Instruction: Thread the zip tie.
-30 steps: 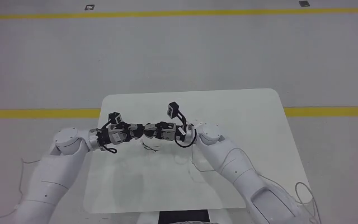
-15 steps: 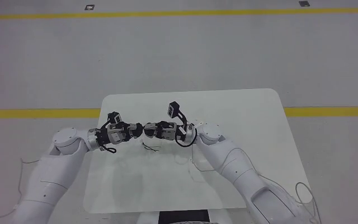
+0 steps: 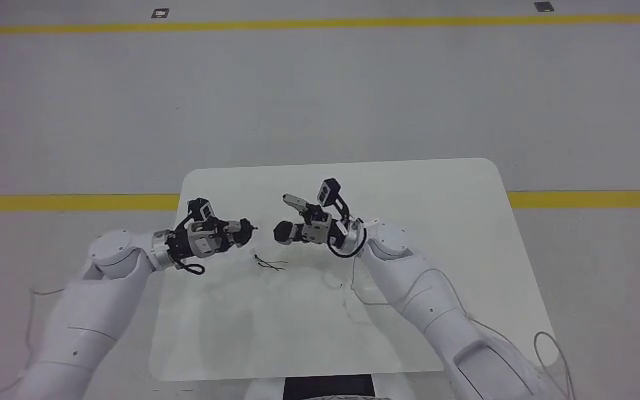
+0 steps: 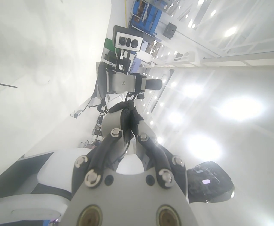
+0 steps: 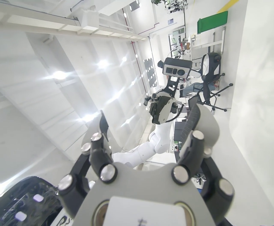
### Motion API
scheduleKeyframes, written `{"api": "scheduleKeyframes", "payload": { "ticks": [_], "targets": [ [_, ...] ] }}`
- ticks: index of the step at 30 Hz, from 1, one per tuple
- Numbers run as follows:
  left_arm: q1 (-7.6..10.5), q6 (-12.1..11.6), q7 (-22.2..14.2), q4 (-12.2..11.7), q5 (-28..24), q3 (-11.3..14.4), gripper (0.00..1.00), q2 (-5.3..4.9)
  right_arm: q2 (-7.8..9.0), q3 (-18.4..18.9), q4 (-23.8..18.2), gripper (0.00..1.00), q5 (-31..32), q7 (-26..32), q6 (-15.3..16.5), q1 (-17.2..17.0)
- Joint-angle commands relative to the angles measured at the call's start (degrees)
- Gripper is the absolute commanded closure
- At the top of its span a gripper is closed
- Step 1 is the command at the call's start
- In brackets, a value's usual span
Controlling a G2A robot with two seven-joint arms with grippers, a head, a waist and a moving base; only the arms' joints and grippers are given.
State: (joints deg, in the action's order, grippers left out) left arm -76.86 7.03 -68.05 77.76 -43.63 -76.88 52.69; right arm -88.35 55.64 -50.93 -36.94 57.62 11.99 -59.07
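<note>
White rounded-corner table (image 3: 450, 200) on a grey floor, with a yellow floor stripe (image 3: 80, 202) running past behind it. Room clutter far beyond the jaws in the wrist views: green panel (image 5: 212, 22), black office chair (image 5: 206, 94), blue racks (image 4: 145, 12).

Thin black zip tie (image 3: 268, 263), as far as it can be made out, lies loose on the table. It is below the gap between the two sets of jaws and slightly toward the robot's side of that gap. It touches neither gripper.

Left gripper (image 3: 243, 228): the forearm comes in from the robot's left, wrist about level, held above the table, tips aimed at the other jaws. Its jaws are pinched together. There is a dark bit at the tips, and a short dark stub pokes out toward the right jaws in the top view; can't tell if that is a tie or just the pads.

Right gripper (image 3: 284, 216): the forearm comes in from the robot's right, wrist raised a little, jaws spread wide. One ribbed black finger (image 5: 191, 122) and the other finger frame the left gripper, seen straight ahead in the right wrist view. The two grippers face each other tip to tip, near but apart, with only air between them above the table.

Writing: a small mark on the pale wrist plate (image 5: 141, 211) behind the right jaws, cut off and not readable.
</note>
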Motion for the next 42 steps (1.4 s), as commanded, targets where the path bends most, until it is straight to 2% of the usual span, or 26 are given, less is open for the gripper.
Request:
{"api": "scheduleKeyframes", "payload": {
  "ticks": [1, 9, 13, 15, 17, 20, 21, 31, 32, 33, 34, 35, 36, 39, 42],
  "targets": [
    [-0.03, 0.0, 0.2, 0.0, 0.0, 0.0, 1.00, 0.01, -0.01, 0.0, 0.0, 0.00, 0.0, 0.0, 0.0, 0.0],
    [-0.22, -0.3, 0.9, 0.6, -0.2, 0.2, 1.00, 0.08, -0.01, 0.0, 0.0, 0.00, 0.0, 0.0, 0.0, 0.0],
    [-0.43, -2.2, 0.4, 0.2, -1.6, -0.8, 1.00, -0.04, 0.40, 0.5, -2.1, 0.00, 1.8, -2.7, 0.1, -1.2],
    [-0.19, -4.3, -0.2, -0.7, -1.9, -1.6, 1.00, -0.12, 0.86, 0.7, -3.7, 0.00, 5.7, -5.6, 0.2, -1.6],
    [-0.11, -9.6, -1.0, -1.2, -0.8, -2.4, 1.00, -0.20, 1.24, 0.8, -5.4, 0.00, 8.7, -8.0, -0.1, -2.2],
    [0.05, -14.7, -4.5, -3.3, -1.3, -2.9, 1.00, -0.23, 1.69, 1.0, -8.3, 0.00, 11.2, -9.9, -0.8, -3.5],
    [0.35, -15.4, -4.3, -4.3, -0.3, -3.0, 1.00, -0.28, 1.78, 1.1, -8.8, 0.00, 11.6, -10.1, -0.8, -3.7],
    [0.35, -15.4, -4.3, -4.3, -0.3, -3.0, 1.00, -0.28, 1.78, 1.1, -8.8, 0.00, 11.6, -10.1, -0.8, -3.7],
    [0.22, -15.5, -2.9, -4.6, 0.4, -2.9, 1.00, -0.26, 1.78, 1.1, -8.8, 0.00, 11.6, -10.1, -0.8, -3.7],
    [-0.12, -17.0, -0.8, -4.7, 3.4, -2.3, 1.00, -0.24, 1.78, 1.1, -8.8, 0.00, 11.6, -10.1, -0.8, -3.7],
    [-0.41, -19.0, -0.2, -4.9, 3.7, -2.1, 1.00, -0.15, 1.78, 1.1, -8.8, 0.00, 11.6, -10.1, -0.8, -3.7],
    [-0.77, -22.0, 0.3, -5.7, 4.2, -2.1, 1.00, -0.07, 1.78, 1.1, -8.8, 0.00, 11.6, -10.1, -0.8, -3.7],
    [-1.19, -26.5, 1.7, -6.9, 5.3, -2.3, 1.00, 0.04, 1.78, 1.1, -8.8, 0.00, 11.6, -10.1, -0.8, -3.7],
    [-2.24, -26.5, 3.5, -6.6, 9.5, -3.6, 1.00, 0.59, 1.78, 1.1, -8.8, 0.00, 11.6, -10.1, -0.8, -3.7],
    [-3.62, -26.5, 5.0, -5.3, 15.4, -6.8, 1.00, 1.74, 1.78, 1.1, -8.8, 0.00, 11.6, -10.1, -0.8, -3.7]
  ]
}}
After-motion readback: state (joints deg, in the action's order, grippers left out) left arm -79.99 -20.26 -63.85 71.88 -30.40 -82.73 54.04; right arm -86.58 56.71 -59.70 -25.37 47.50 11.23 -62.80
